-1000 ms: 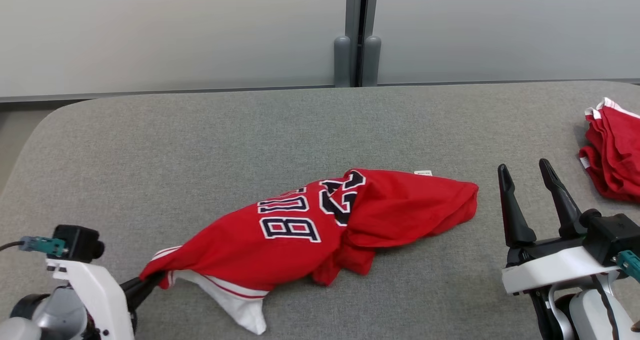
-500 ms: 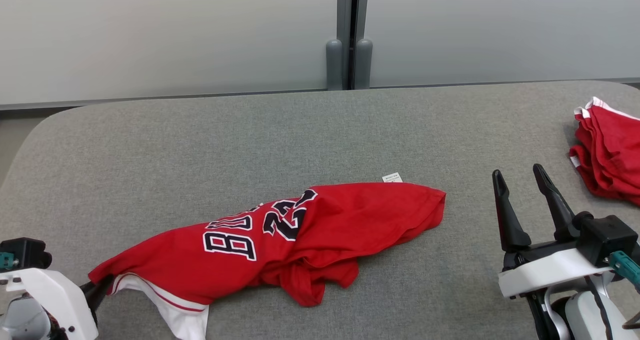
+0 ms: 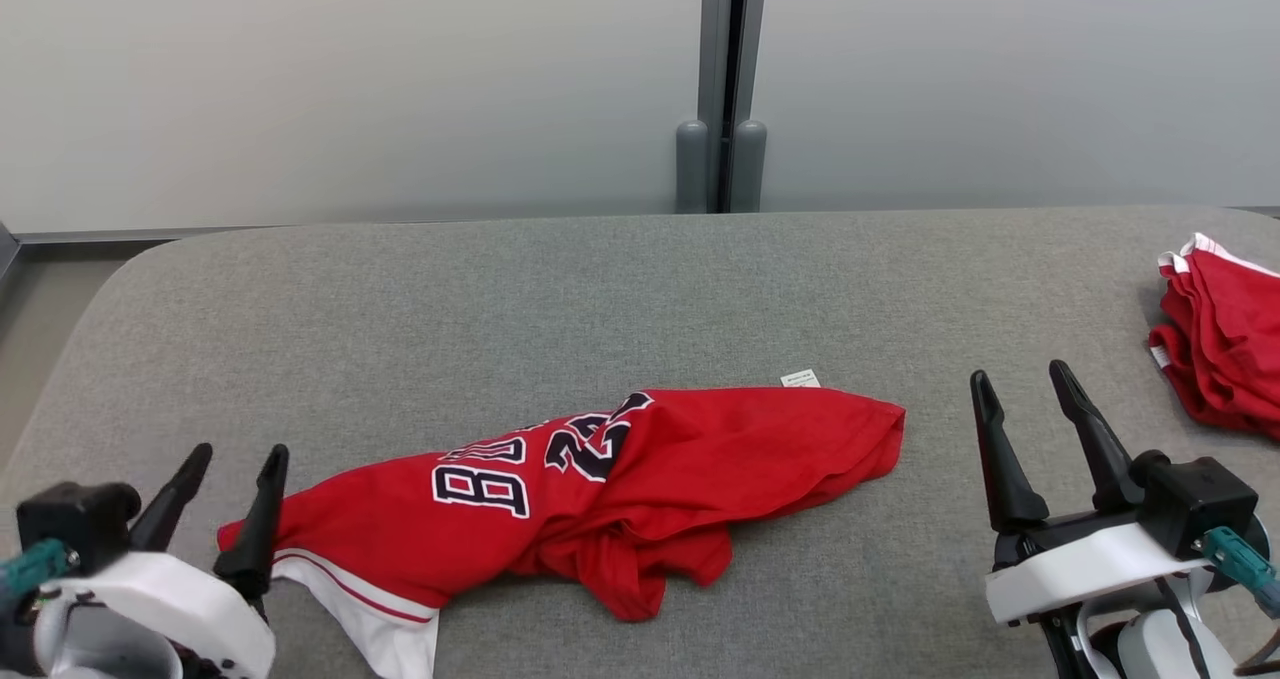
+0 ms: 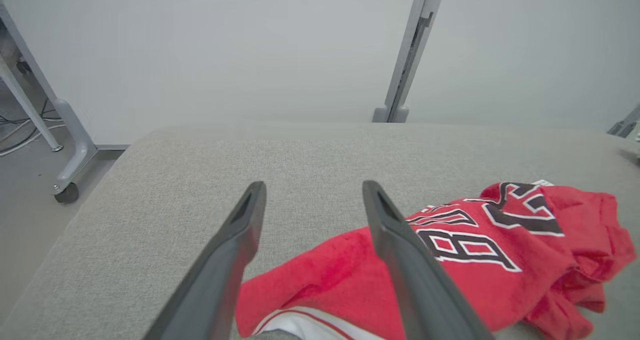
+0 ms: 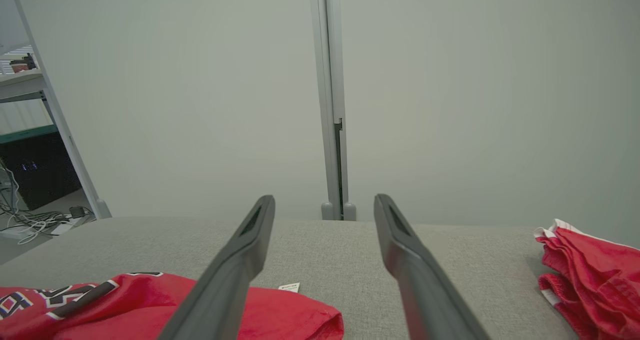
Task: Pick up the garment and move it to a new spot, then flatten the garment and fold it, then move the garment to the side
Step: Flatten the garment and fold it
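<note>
A red jersey (image 3: 640, 479) with white trim and dark lettering lies crumpled on the grey table (image 3: 500, 299), stretched from lower left to mid right. It also appears as the jersey (image 4: 480, 260) in the left wrist view and the jersey (image 5: 150, 305) in the right wrist view. My left gripper (image 3: 240, 454) is open at the lower left, its fingers just beside the jersey's left end, nothing between them. My right gripper (image 3: 1020, 379) stands open at the lower right, apart from the jersey's right end.
A second red garment (image 3: 1220, 334) is bunched at the table's right edge, also seen as the red garment (image 5: 590, 275). A grey partition post (image 3: 722, 89) rises behind the table. A wheeled frame leg (image 4: 70, 144) stands off the table's left side.
My left gripper let go of the jersey's left end, rose and opened. The jersey, dragged left earlier, now lies still. The head camera shifted too.
</note>
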You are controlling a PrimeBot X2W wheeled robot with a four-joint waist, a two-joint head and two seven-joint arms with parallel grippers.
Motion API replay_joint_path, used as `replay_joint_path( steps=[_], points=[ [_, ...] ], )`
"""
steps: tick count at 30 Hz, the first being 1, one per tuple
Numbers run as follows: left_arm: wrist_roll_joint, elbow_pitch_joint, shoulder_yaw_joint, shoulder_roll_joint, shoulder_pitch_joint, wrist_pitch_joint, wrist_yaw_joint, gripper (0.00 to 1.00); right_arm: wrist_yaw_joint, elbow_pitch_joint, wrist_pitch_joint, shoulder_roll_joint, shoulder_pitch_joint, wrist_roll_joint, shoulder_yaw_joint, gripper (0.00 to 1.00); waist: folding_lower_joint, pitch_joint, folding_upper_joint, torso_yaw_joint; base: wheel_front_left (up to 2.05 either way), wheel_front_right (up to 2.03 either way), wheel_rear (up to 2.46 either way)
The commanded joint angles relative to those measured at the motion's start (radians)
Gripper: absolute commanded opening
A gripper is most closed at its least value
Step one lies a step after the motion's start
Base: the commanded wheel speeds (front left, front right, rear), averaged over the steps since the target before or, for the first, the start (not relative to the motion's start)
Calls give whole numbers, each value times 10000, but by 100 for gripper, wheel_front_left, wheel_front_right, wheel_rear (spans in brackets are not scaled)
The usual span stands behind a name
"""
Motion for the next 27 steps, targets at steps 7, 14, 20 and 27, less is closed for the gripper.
replay_joint_path(
  steps=[7, 14, 20, 27],
  points=[
    [762, -1217, 403, -976, 1015, -2139, 1349, 100, -2, -69, -49, 32, 294, 37, -19, 100, 0, -42, 0, 137, 0, 0, 0],
    [1343, -1356, 201, -1263, 1091, -2509, 1400, 100, 0, -247, -49, -176, 139, 114, 522, 100, 0, -112, 0, 285, 0, 0, 0],
    [1441, -1111, -189, -1683, 931, -2581, 1146, 100, -2, 105, 282, -1182, -304, 878, 3059, 100, 0, -196, 0, 758, 0, 0, 0],
    [1494, -720, -547, -1939, 717, -2546, 904, 100, -2, 816, 1811, -1666, -1384, 2344, 5808, 100, 0, -316, 0, 1437, 0, 0, 0]
  ],
)
